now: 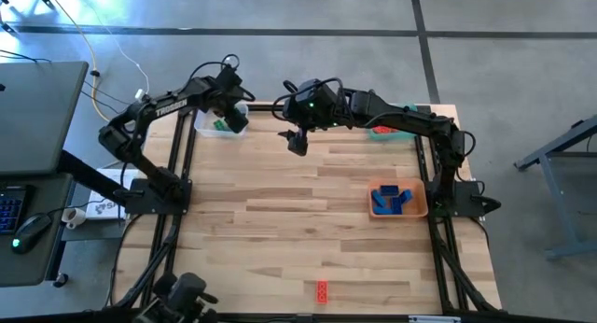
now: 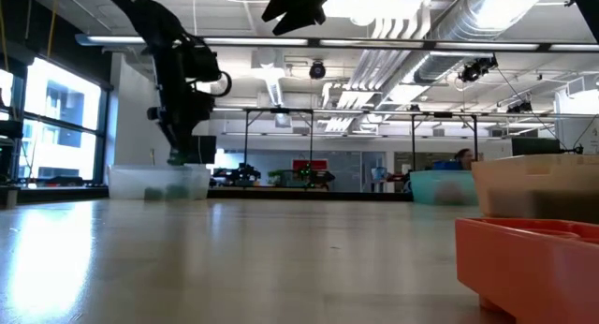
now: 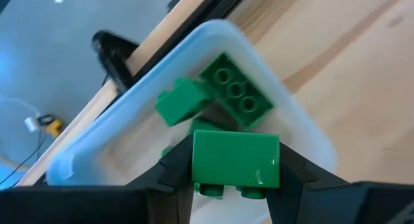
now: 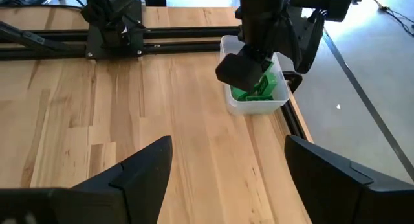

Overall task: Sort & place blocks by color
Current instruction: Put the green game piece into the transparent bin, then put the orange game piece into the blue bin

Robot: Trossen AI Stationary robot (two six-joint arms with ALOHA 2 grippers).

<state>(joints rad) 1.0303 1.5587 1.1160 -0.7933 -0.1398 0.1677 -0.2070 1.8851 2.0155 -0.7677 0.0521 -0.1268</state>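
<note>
My left gripper [image 3: 236,166] hangs over the clear tray [image 3: 84,153] at the table's far left and is shut on a green block [image 3: 236,156]. Several green blocks [image 3: 234,91] lie on the tray's floor beneath it. My right gripper [image 4: 226,166] is open and touches nothing, raised above the table's far middle [image 1: 297,141], right of the clear tray [image 1: 207,127]. A red block [image 1: 322,290] lies alone on the table near its near edge. Blue blocks [image 1: 390,200] sit in the orange tray [image 1: 420,209]. A red block [image 1: 381,130] lies in the teal tray [image 1: 406,136]. My left gripper pinches the green block by two opposite side faces [image 3: 197,159], one finger [image 3: 169,171] on each side. The fingers come from above, pointing down into the clear tray. The block is lifted clear, level between the fingers, above the green blocks in the tray.
The clear tray [image 4: 259,107] sits at the table's far left corner by the left arm's frame rail [image 1: 182,164]. The teal tray is at the far right, the orange tray at the right middle. Bare wood [image 1: 280,230] fills the table's middle.
</note>
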